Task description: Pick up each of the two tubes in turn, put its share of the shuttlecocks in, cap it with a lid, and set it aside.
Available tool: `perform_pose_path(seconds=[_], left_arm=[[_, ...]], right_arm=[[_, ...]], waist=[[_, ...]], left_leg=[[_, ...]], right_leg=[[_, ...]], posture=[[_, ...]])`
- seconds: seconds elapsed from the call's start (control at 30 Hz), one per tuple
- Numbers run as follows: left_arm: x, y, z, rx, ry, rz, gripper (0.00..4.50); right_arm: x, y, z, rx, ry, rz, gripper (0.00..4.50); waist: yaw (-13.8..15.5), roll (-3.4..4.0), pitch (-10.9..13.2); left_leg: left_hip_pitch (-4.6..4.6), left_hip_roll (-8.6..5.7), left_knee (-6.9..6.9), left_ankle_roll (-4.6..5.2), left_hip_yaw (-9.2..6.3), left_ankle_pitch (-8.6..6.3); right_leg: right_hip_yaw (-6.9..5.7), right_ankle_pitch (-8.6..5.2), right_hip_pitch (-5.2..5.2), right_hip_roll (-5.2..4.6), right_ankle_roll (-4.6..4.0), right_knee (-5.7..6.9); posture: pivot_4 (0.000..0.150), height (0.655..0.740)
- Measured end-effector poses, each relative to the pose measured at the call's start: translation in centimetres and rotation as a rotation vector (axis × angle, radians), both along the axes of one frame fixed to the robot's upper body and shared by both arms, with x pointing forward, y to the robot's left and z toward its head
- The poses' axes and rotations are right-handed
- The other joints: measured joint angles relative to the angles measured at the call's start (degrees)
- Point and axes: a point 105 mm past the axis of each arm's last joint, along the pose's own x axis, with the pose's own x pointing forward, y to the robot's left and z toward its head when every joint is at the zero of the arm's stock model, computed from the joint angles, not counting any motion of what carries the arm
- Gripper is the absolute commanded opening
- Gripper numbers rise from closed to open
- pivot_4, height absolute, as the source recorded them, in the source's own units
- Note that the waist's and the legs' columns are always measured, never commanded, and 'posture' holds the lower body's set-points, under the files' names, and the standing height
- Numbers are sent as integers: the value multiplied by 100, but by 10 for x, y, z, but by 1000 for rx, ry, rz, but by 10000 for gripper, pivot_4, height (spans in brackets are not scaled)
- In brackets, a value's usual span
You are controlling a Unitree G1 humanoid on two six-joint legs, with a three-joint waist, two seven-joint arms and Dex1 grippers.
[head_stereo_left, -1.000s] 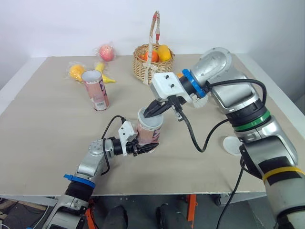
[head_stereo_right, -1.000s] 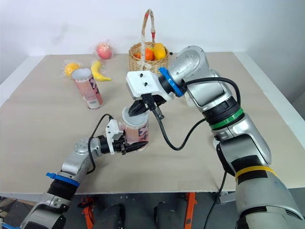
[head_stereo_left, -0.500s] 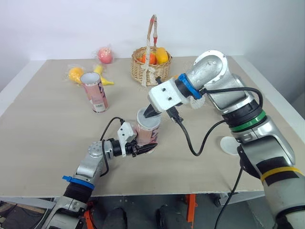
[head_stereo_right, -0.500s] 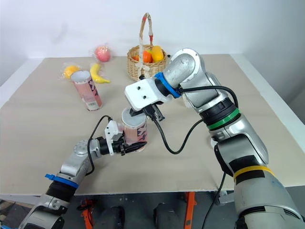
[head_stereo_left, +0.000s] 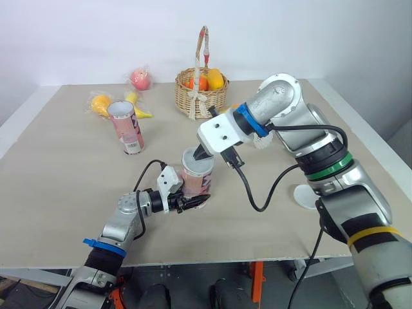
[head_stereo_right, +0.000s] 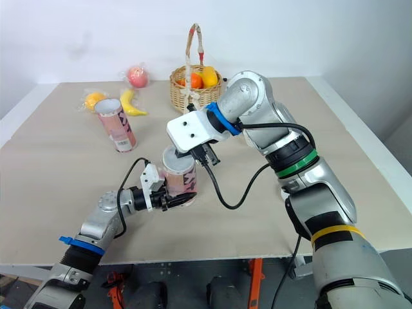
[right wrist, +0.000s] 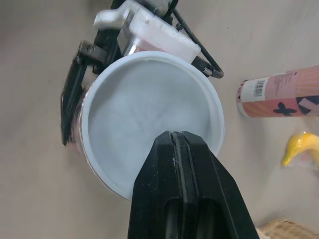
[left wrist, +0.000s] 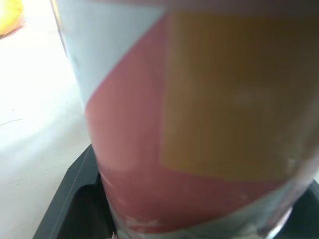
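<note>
A pale table seen from above; near its middle a near tube, pink with a printed label, stands upright; the left gripper reaches in low from the near left and holds the tube's lower part between its two black fingers, one on each side; a white lid sits on the tube's top; the right gripper comes down from the right, its fingers pressed flat together with nothing between them, tips over the middle of the lid; whether they touch it I cannot tell. A second tube stands upright at the far left, well apart from the first; a spare lid lies flat on the table at the right; a wicker basket of fruit stands at the far middle; a wrapped banana lies beyond the second tube.
</note>
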Motion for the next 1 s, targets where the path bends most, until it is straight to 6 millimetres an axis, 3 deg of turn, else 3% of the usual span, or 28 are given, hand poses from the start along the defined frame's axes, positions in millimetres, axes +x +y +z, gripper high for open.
perform_pose_path(seconds=[0.17, 0.67, 1.0], left_arm=[[-1, 0, 0, -3, 2, -6, 29212], [-1, 3, 0, -13, 6, 2, 29212], [-1, 3, -1, -8, 9, 3, 29212]], right_arm=[[1, 5, -1, 48, 117, -48, 309], [4, 16, 0, 90, 211, -80, 309], [1, 11, -7, 27, 36, -10, 309]], waist=[[-7, 0, 1], [-70, -3, 2], [-71, -9, -11]], left_leg=[[-1, 2, -2, -2, 2, -2], [-3, 0, -3, -4, 1, -5], [3, -6, -3, -11, -1, -9]], right_leg=[[1, -2, -4, 2, -3, 0], [1, -4, -6, 0, -3, 0], [3, -16, 0, -4, 9, -2]], posture=[[1500, 7400], [1500, 7400], [1500, 7400]])
